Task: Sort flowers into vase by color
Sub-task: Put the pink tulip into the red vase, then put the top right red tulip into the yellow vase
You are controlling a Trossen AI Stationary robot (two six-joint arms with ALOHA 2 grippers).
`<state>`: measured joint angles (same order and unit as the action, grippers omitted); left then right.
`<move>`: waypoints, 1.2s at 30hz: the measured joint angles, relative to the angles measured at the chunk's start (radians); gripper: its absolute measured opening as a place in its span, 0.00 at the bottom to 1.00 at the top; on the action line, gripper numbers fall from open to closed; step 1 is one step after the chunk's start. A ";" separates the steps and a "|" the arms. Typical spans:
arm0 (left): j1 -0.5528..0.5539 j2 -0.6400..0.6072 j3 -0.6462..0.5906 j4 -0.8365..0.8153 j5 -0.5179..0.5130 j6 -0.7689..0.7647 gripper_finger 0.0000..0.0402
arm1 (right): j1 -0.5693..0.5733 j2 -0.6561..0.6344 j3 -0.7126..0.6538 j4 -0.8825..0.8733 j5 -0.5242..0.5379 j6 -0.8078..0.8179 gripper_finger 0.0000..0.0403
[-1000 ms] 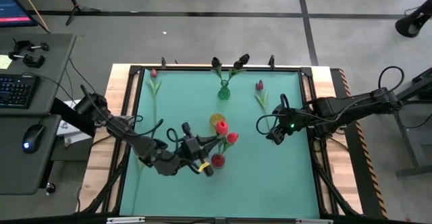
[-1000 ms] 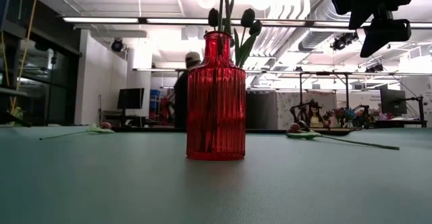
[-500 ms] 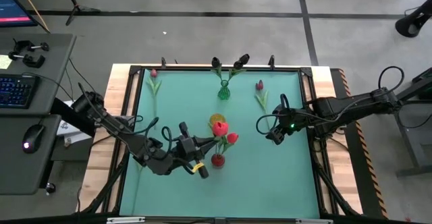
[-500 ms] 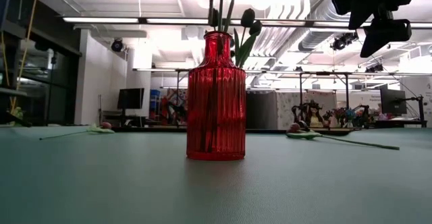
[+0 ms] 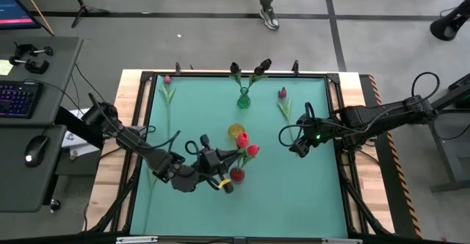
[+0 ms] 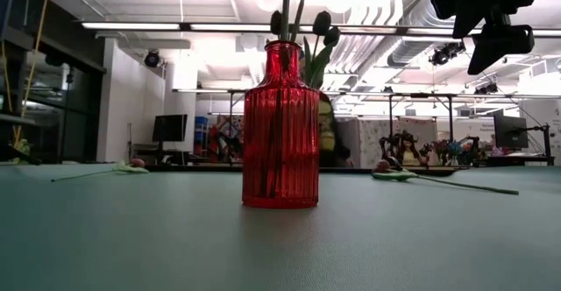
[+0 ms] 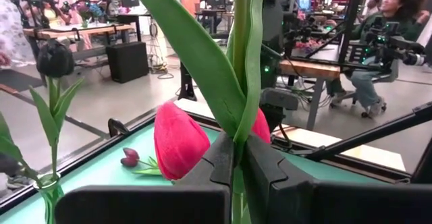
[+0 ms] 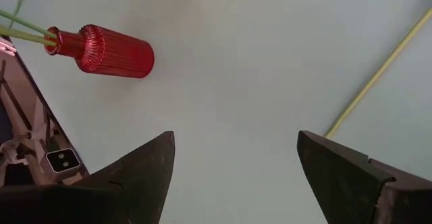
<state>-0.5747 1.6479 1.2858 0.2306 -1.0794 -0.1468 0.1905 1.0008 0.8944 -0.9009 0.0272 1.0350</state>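
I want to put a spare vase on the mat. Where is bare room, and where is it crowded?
Free: the teal mat near the front edge, right of the red ribbed glass vase, and the patch between the maroon tulip lying at far left and the small green glass vase. Crowded: the centre, where the left gripper holds red tulips by the red vase.

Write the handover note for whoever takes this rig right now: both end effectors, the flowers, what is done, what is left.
Left end effector: shut on a red tulip by its stem, beside the red vase near the table's middle.
Right end effector: open, empty, waiting above the mat on the right side.
Done: red vase holds stems; green vase at the far edge holds dark tulips.
Left: two pink tulips lie on the mat, one far left, one far right. A yellow vase stands behind the red heads; its contents cannot be seen.
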 joint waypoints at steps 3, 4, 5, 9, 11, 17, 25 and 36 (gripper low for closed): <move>-0.001 0.009 0.000 -0.001 -0.005 0.000 0.00 | 0.000 0.000 0.000 0.000 0.000 -0.004 0.75; -0.001 0.012 0.000 -0.004 -0.005 0.000 0.00 | 0.000 0.000 0.000 0.000 0.000 -0.005 0.75; -0.001 0.017 0.000 -0.011 -0.004 0.000 0.00 | 0.000 0.000 0.000 0.000 0.000 -0.006 0.75; 0.000 0.039 0.000 -0.049 0.000 -0.033 0.00 | 0.000 0.000 0.000 0.000 0.000 -0.007 0.75; 0.000 0.046 0.000 -0.067 0.002 -0.057 0.02 | 0.000 0.000 0.000 0.000 0.000 -0.007 0.75; 0.000 0.038 0.000 -0.126 0.024 -0.115 0.08 | 0.000 0.000 0.000 0.000 0.000 -0.007 0.75; 0.000 0.005 0.001 -0.202 0.155 -0.200 0.29 | 0.000 0.000 0.000 0.000 0.000 -0.005 0.75; -0.007 -0.117 0.000 -0.444 0.303 -0.399 0.60 | 0.000 0.000 0.000 0.000 -0.004 -0.007 0.75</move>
<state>-0.5816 1.5307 1.2861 -0.2133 -0.7761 -0.5460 0.1904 1.0012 0.8944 -0.9012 0.0232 1.0279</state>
